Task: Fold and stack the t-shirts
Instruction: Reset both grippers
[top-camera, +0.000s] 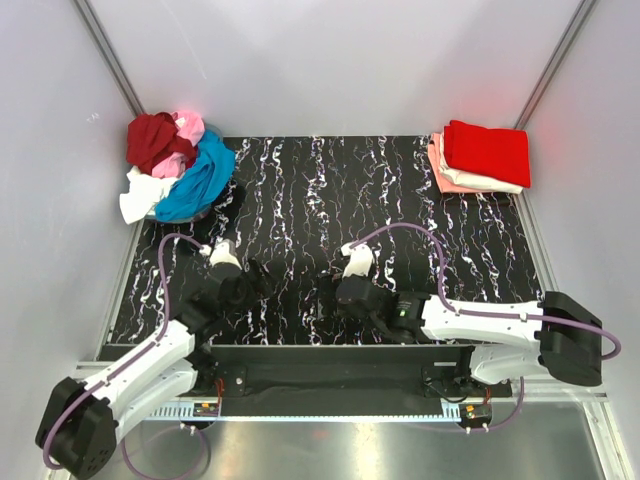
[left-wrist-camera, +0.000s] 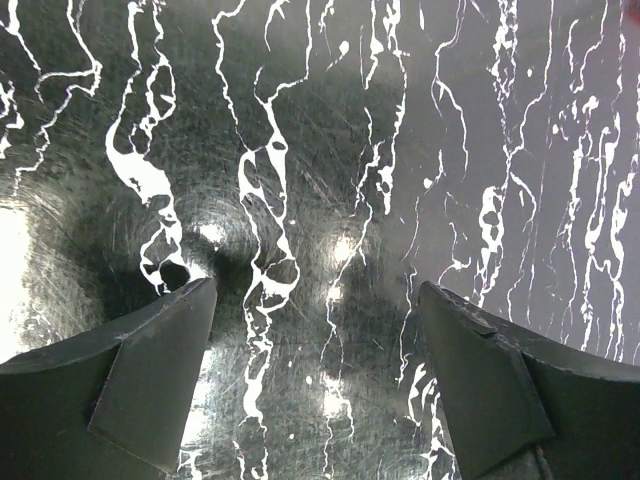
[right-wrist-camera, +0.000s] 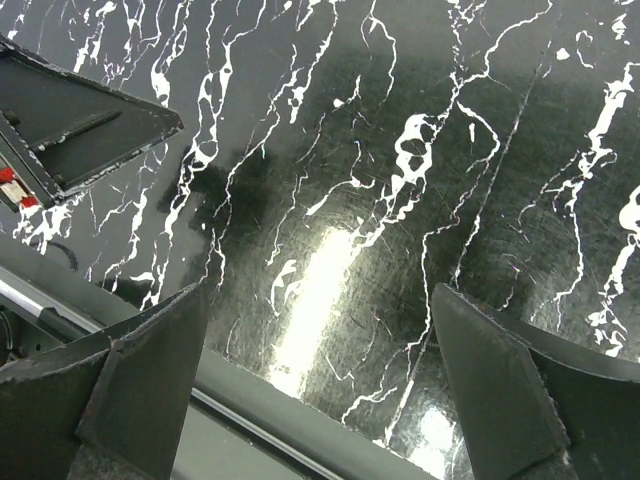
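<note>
Left gripper (left-wrist-camera: 317, 283): jaws wide, holding nothing, only black white-veined marble-look tabletop (top-camera: 300, 190) between them. Right gripper (right-wrist-camera: 320, 287): same, spread wide and empty, hanging over the table's near edge. The unfolded work is ahead and out to the left of the left gripper, well apart: a loose heap of cloth t-shirts (top-camera: 175, 160), with the dark red shirt (top-camera: 150, 138) and pink shirt (top-camera: 187, 125) at the back and the blue shirt (top-camera: 203, 180) and white shirt (top-camera: 143, 195) nearer. The done work is ahead-right of the right gripper, also well apart: a squared stack with the bright red folded shirt (top-camera: 488, 150) on top, a pale layer beneath, and the salmon shirt (top-camera: 445, 178) lowest. My read: heap and stack sit at opposite corners so the middle stretch ahead of both tools serves as folding space. The next pick looks like the left arm's reach.
</note>
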